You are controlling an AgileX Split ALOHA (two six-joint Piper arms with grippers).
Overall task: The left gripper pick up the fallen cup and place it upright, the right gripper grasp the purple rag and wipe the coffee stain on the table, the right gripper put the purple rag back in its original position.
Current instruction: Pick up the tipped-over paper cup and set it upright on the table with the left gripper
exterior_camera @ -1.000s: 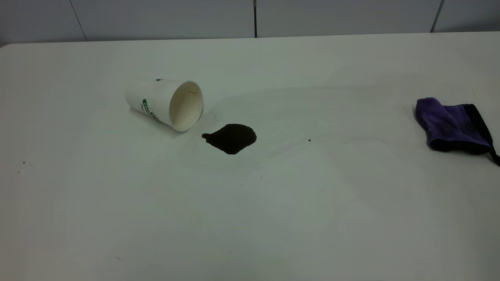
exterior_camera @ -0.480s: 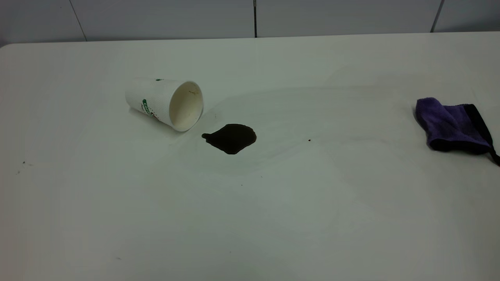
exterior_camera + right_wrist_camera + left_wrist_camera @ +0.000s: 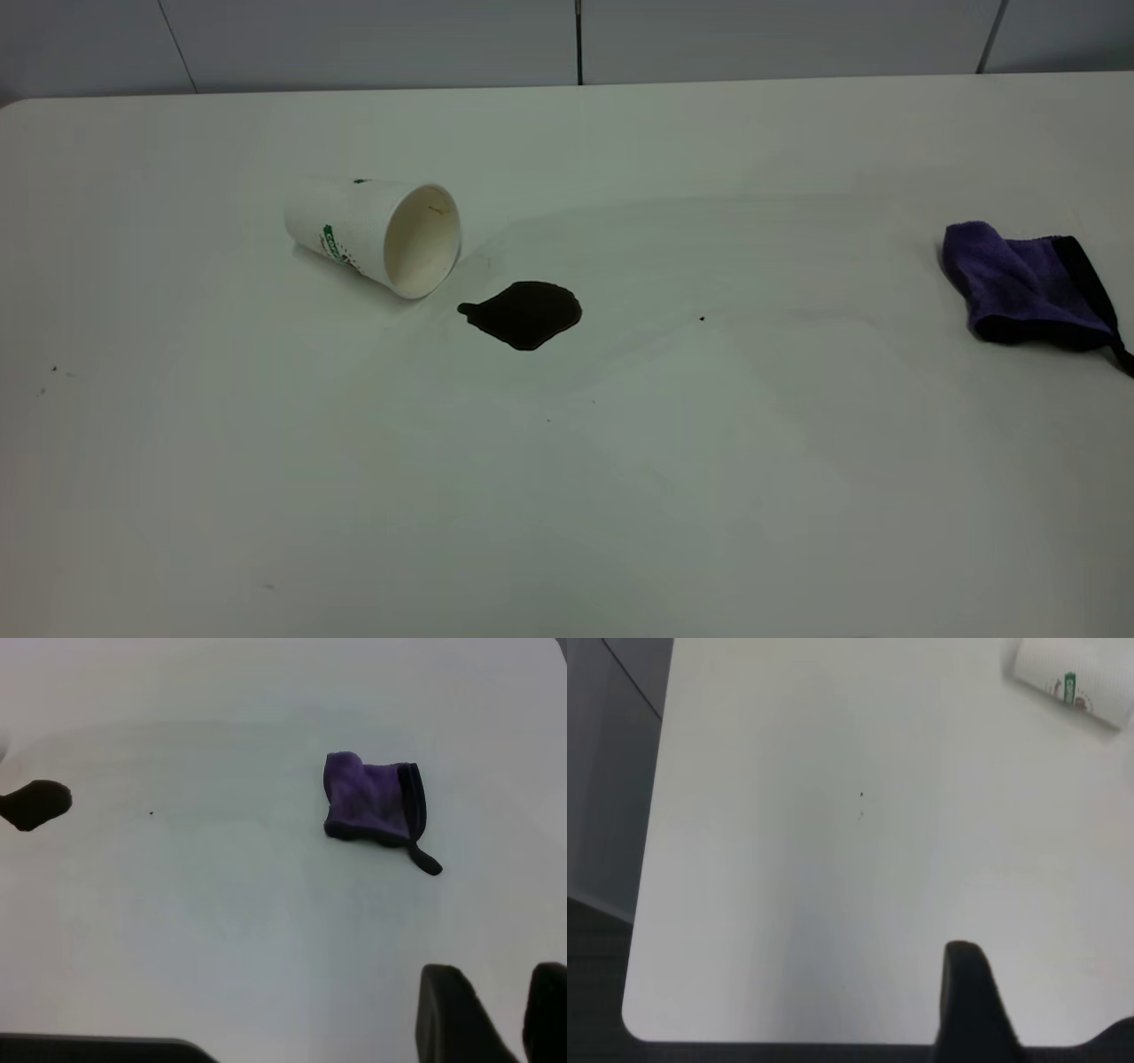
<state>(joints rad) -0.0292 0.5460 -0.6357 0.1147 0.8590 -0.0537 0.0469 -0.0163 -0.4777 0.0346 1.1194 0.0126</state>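
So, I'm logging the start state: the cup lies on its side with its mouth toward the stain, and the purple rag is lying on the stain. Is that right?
Not quite. The cup does lie on its side with its mouth toward the stain, but the rag lies well apart from the stain, near the table's right edge. The exterior view shows it.

Neither arm appears in the exterior view. The left gripper [image 3: 1036, 1019] shows one black finger in its wrist view. The right gripper [image 3: 496, 1014] shows two fingers slightly parted.
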